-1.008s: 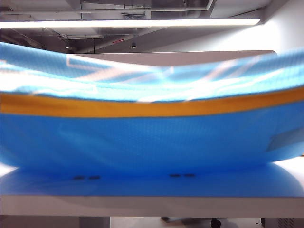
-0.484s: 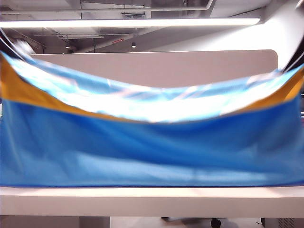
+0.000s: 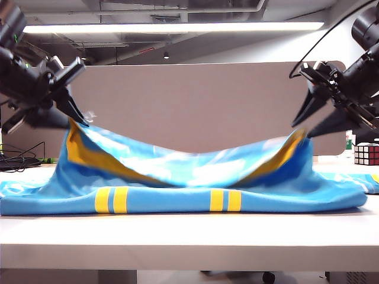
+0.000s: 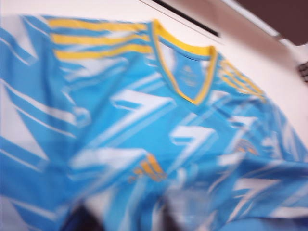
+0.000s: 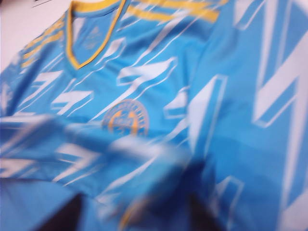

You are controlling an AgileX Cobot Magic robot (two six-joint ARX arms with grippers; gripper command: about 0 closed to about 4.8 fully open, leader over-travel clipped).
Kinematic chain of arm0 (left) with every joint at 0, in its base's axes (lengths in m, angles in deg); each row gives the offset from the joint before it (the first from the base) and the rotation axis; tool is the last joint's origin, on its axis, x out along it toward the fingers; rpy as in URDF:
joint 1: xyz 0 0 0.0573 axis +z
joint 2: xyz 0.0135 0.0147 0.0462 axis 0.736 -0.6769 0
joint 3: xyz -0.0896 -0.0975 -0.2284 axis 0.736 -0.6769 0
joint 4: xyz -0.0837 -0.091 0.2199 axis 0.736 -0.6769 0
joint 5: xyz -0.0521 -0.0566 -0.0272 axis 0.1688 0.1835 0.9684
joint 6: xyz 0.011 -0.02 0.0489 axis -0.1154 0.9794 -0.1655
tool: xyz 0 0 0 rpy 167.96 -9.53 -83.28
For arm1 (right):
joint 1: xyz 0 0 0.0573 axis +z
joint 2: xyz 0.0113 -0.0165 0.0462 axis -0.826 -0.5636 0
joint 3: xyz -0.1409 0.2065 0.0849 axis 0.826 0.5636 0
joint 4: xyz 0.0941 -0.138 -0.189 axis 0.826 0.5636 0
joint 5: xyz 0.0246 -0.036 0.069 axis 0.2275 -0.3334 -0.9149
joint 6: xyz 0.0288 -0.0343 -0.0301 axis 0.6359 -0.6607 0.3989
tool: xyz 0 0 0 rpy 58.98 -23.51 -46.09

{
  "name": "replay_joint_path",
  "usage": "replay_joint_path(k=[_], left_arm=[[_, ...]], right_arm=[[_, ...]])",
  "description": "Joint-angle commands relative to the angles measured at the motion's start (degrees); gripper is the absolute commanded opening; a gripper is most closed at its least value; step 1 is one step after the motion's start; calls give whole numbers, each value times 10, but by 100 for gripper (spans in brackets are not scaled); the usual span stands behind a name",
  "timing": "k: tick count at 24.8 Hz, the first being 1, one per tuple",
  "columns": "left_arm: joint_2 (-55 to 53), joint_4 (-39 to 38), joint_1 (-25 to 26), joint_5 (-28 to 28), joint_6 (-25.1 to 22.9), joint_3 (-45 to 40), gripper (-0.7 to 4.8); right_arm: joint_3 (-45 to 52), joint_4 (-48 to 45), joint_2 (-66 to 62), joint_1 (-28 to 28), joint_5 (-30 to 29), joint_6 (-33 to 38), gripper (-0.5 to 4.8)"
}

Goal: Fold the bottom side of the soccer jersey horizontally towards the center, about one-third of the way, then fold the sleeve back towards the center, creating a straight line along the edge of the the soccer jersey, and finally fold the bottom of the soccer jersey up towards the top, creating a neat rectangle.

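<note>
The soccer jersey (image 3: 177, 200) lies across the white table (image 3: 189, 236), sky-blue with yellow stripe pairs along its near folded edge. Its lifted edge, yellow inside, rises in two peaks. My left gripper (image 3: 76, 123) hovers at the left peak with its jaws apart. My right gripper (image 3: 301, 130) is at the right peak, jaws also apart. In the left wrist view the jersey (image 4: 144, 120) shows white streaks and a yellow V-collar (image 4: 192, 94); blurred cloth lies between the dark fingers of the left gripper (image 4: 127, 224). In the right wrist view loose jersey (image 5: 159, 96) cloth sits between the right gripper's (image 5: 134, 221) wide-set fingers.
A Rubik's cube (image 3: 367, 154) stands on the table at the far right, behind the jersey's sleeve. A grey divider panel (image 3: 201, 100) runs along the back of the table. Black cables (image 3: 18, 161) lie at the far left.
The jersey, held up stretched in front of the camera before, has swung down and away onto the table. Both arms have dropped into view, and their jaws now stand apart.
</note>
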Motion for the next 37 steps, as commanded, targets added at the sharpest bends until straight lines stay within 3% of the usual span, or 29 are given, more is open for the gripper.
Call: replay_joint_path(k=[1,7,12,17,20,29,31,34,37], left_arm=[[-6,-2,44,-2,-25,6,253],[-6,-52,171,-32,-54,6,252],[-16,-81,205,-26,-89,6,257],[-47,-83,205,-23,-92,6,263],[-79,-83,205,3,-91,6,314],[-169,-46,196,36,-72,7,309],[-181,-26,184,39,-72,7,308],[-187,-4,165,45,-72,7,247],[-187,13,154,46,-72,7,162]], right_arm=[[-32,13,-7,-28,15,-9,378],[-31,39,-11,-120,31,-7,378],[-31,66,-27,-147,31,-8,378],[-31,90,-56,-148,30,-14,378],[-31,108,-77,-146,29,-19,378],[-31,93,-139,-127,19,-22,377],[-31,82,-146,-114,16,-19,355],[-31,64,-148,-97,21,-15,344],[-31,63,-148,-89,31,-15,265]])
